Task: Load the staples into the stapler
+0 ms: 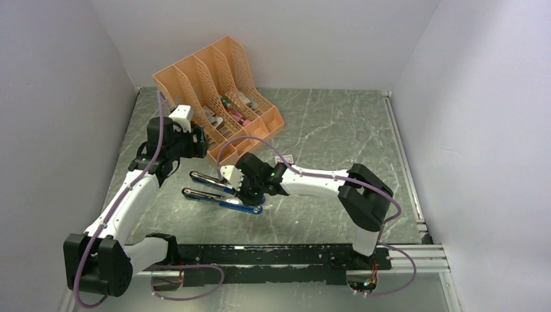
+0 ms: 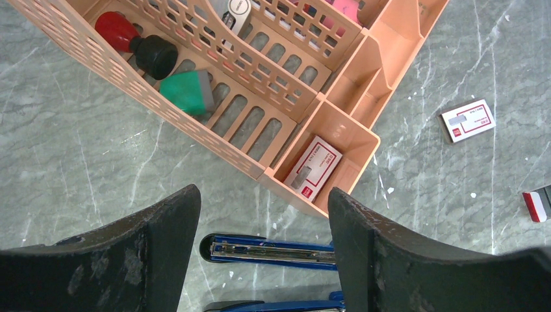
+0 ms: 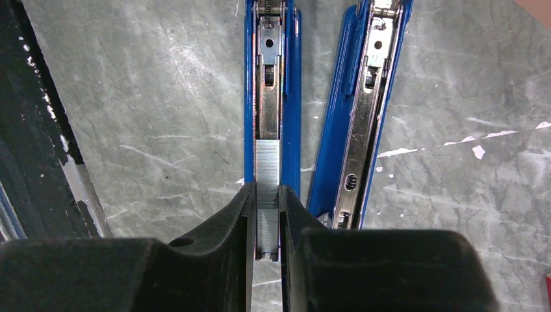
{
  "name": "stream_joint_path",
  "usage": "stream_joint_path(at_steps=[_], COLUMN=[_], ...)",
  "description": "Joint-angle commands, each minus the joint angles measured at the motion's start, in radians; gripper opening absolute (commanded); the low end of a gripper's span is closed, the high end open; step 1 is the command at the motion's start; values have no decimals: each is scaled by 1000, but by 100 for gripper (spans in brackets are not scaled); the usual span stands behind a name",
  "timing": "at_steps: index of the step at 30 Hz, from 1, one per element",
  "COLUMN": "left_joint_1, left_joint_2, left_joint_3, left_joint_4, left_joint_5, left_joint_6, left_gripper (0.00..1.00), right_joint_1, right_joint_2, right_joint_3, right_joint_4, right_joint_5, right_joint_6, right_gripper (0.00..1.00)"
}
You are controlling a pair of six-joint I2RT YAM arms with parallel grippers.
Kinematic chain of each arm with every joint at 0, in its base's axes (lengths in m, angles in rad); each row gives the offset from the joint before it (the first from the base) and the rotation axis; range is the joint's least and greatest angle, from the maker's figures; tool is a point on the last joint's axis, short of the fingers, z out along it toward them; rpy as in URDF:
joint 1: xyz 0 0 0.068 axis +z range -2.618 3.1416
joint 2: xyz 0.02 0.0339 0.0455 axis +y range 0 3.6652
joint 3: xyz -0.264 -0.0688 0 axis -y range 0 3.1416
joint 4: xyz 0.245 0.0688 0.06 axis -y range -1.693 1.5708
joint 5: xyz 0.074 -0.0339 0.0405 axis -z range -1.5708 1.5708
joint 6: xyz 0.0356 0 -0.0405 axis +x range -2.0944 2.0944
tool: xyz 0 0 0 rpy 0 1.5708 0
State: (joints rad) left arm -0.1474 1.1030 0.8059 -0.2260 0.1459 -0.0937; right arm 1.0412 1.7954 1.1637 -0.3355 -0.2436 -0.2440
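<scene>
Pinching the staples between nearly closed fingers, the right gripper holds the strip lengthwise along the open channel of a blue stapler. Two staplers lie unfolded on the counter, side by side. The left gripper hangs spread and empty above the staplers, close to the peach organizer. A white-and-red box sits in the organizer's end compartment. A second box lies on the counter, apart.
</scene>
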Motion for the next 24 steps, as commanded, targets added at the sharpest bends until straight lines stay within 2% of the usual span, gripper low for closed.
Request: stream_joint_path(at_steps=[1, 17, 24], left_joint_1=[6, 6, 6], left_joint_2=[-20, -19, -20], left_joint_3=[-2, -2, -2], left_joint_4=[10, 11, 10], left_joint_5=[7, 10, 8], left_joint_6=[6, 6, 7], left_gripper=[76, 76, 76], right_joint_1=[-6, -13, -14], right_joint_2=[15, 35, 32], right_joint_3=[15, 57, 45], right_joint_4=[-13, -60, -41], right_joint_5=[-13, -20, -35], right_joint_6=[9, 11, 18], right_gripper=[0, 1, 16])
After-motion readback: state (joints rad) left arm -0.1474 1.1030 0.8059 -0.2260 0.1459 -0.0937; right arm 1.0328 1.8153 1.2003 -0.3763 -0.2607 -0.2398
